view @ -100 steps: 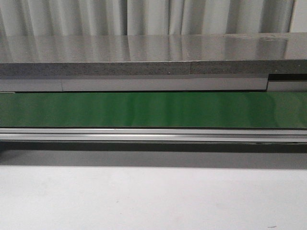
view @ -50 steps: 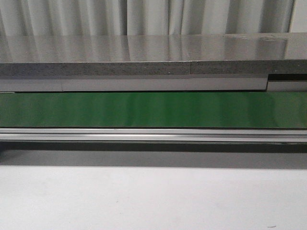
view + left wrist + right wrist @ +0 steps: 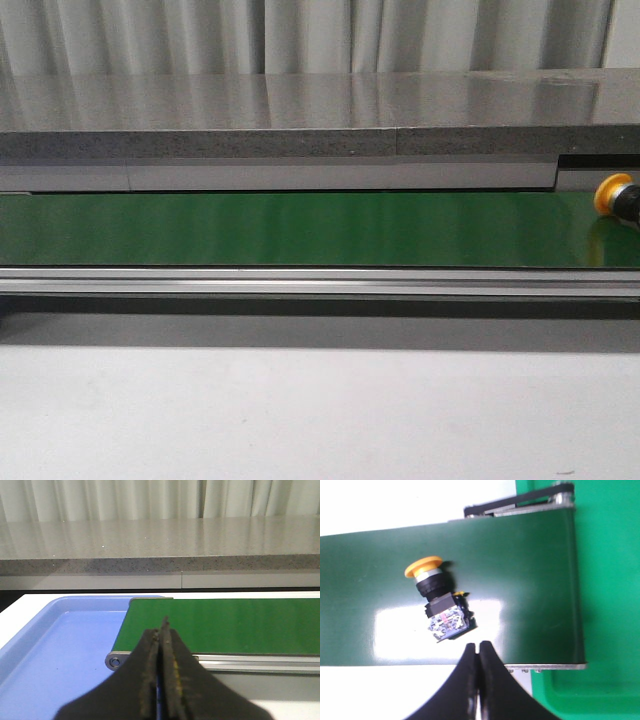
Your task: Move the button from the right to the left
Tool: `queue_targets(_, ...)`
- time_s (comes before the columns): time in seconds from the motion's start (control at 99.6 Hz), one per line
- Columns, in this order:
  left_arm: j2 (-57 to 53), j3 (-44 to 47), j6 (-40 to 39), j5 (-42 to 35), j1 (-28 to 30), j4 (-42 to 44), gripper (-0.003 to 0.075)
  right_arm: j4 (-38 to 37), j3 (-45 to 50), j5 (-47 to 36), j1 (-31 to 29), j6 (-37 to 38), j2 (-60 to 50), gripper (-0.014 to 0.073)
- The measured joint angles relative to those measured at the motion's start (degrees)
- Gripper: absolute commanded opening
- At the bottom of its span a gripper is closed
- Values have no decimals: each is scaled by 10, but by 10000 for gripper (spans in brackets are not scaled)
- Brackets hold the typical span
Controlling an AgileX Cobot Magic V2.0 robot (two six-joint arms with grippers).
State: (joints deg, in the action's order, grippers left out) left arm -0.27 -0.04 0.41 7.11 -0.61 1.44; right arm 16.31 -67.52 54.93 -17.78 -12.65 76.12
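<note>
Button (image 3: 439, 602) sideways on belt (image 3: 530, 580); cap leftward

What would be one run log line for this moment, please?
button: lying on green belt, right end | left tool: shut, empty | right tool: shut, empty, above belt | blue tray: at left end

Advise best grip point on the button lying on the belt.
The button lies on its side on the green belt. Likely best: come from above and close across the narrow black collar behind the yellow cap, which should stop slipping.
</note>
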Motion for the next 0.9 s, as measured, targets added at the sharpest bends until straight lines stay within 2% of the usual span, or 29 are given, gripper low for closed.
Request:
queue_targets(0.201, 0, 0, 0, 0, 0, 0, -20, 10, 21, -23, 0, -19, -83, -68)
queue_targets(0.482, 0, 0, 0, 0, 0, 0, -20, 18, 161, -140, 6, -25, -217, -68)
queue_targets(0.903, 0, 0, 0, -1, 0, 0, -20, 21, 347, -299, 111, -26, -389, -68)
